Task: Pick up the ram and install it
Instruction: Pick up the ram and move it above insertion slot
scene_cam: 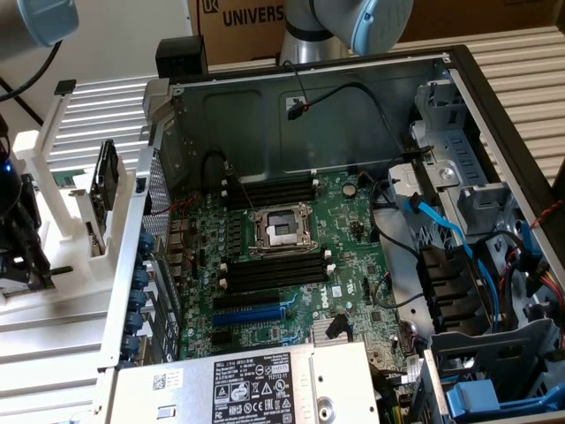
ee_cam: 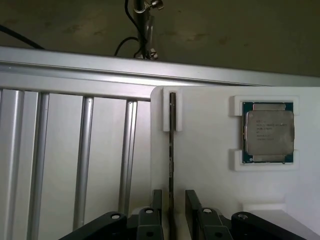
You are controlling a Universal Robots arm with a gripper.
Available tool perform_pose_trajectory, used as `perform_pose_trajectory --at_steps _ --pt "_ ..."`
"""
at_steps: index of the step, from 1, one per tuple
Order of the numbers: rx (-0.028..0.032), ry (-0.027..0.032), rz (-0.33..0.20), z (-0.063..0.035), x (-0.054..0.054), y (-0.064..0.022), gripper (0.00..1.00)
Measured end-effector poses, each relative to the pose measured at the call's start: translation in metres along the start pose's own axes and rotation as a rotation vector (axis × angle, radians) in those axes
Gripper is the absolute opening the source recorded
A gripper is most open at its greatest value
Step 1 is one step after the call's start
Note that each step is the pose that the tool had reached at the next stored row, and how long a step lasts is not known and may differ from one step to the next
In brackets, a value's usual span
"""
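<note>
Fingers [ee_cam: 192, 205] astride ram [ee_cam: 172, 160]; "UNIVERS" box [scene_cam: 247, 19] beyond

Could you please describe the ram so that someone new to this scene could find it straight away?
Find the white holder block beside the slatted metal surface. The ram stands on edge in its narrow slot, a thin dark strip running between the fingers of the open end effector. Unlike the square silver processor chip lying flat nearby, it is long and slim.

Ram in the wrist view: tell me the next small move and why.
Probably close the jaws on the ram. It stands on edge in the slot of the white holder, and the open jaws sit one on each side of it, not touching, so a squeeze should grip it.
</note>
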State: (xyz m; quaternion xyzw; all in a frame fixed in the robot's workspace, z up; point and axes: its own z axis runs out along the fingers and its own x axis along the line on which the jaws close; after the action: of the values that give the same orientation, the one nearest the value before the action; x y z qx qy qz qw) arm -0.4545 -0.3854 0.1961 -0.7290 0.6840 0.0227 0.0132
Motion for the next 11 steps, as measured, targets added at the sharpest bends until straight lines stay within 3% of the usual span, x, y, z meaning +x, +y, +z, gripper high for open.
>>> perform_pose_trajectory --at_steps 8,10,11 --pt "0.0001 -0.0001 0.000 0.0001 0.0000 0.0000 0.33" --pt "0.0001 -0.0001 0.000 0.0000 0.0000 0.0000 0.31" --pt "0.0001 -0.0001 0.000 0.0001 0.0000 0.0000 0.24"
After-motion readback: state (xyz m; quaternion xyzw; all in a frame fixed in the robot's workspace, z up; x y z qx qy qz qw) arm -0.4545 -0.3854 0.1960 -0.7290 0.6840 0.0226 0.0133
